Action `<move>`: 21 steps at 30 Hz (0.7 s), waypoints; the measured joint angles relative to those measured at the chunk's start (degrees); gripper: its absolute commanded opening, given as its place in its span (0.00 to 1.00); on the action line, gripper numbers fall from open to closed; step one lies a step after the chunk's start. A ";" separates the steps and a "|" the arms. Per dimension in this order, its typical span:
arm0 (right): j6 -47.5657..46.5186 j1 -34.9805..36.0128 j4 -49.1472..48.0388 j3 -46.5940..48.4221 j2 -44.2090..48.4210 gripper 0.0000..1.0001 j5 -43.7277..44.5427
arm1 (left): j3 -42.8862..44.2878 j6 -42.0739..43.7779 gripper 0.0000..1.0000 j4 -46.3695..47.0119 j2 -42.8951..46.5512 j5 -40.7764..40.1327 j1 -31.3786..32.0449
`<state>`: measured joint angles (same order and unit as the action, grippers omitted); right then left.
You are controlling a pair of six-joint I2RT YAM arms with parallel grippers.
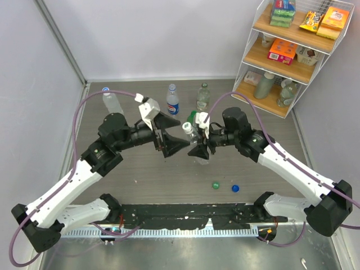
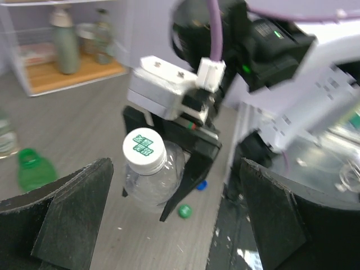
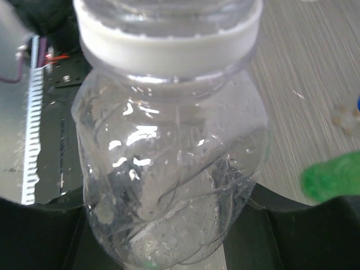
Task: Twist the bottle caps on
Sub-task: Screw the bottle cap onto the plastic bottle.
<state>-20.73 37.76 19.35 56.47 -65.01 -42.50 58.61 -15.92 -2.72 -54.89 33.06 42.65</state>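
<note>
- While both arms meet over the middle of the grey table (image 1: pixel 169 171), the wire rack (image 1: pixel 292 50) of snacks stands off at 2 o'clock in the top view.
- Left claw (image 1: pixel 179 135): spread as wide as it goes and holding nothing. In its own wrist view the two dark fingers (image 2: pixel 73 216) flank the capped bottle top with clear air on each side.
- Right claw (image 1: pixel 200 151): about half open and clamped on the body of the clear bottle (image 2: pixel 149 188). Its wrist view shows a pad pressed to each side of the plastic.
- The clear bottle is off the table and tilted, with its neck pointing at about 11 o'clock toward the left claw.
- The cola-label bottle (image 1: pixel 172 101) stands upright at 12 o'clock from the claws, well back.
- Another clear bottle (image 1: pixel 203 97) stands just to its right.
- The green bottle (image 1: pixel 193 117) sits right behind the held one; I cannot tell whether it is upright.
- The white cap (image 2: pixel 144 149), green print on top, sits on the held bottle's neck.
- The green cap (image 1: pixel 215 184) and blue cap (image 1: pixel 235 188) lie loose on the table at 5 o'clock from the held bottle, near each other but not touching.
</note>
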 measured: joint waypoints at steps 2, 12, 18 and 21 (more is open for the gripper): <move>2.69 0.00 -0.57 0.26 -1.16 0.01 4.35 | 1.20 -1.20 0.97 -1.18 0.68 -6.99 0.00; 8.90 -0.04 -0.37 1.81 -3.15 0.01 19.54 | 5.31 -8.20 0.86 -5.81 -3.93 -26.69 0.02; 9.07 -0.04 -0.04 1.84 -3.32 0.01 21.07 | 12.09 -14.60 0.82 -11.93 -8.87 -35.65 0.04; 8.94 -0.04 0.04 1.86 -3.67 0.01 21.31 | 15.17 -17.97 0.82 -15.37 -11.28 -38.93 0.02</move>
<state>-11.79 37.71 19.40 58.33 -68.69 -21.19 73.78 -33.89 -18.09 -66.17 -5.87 42.68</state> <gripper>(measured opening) 0.581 0.828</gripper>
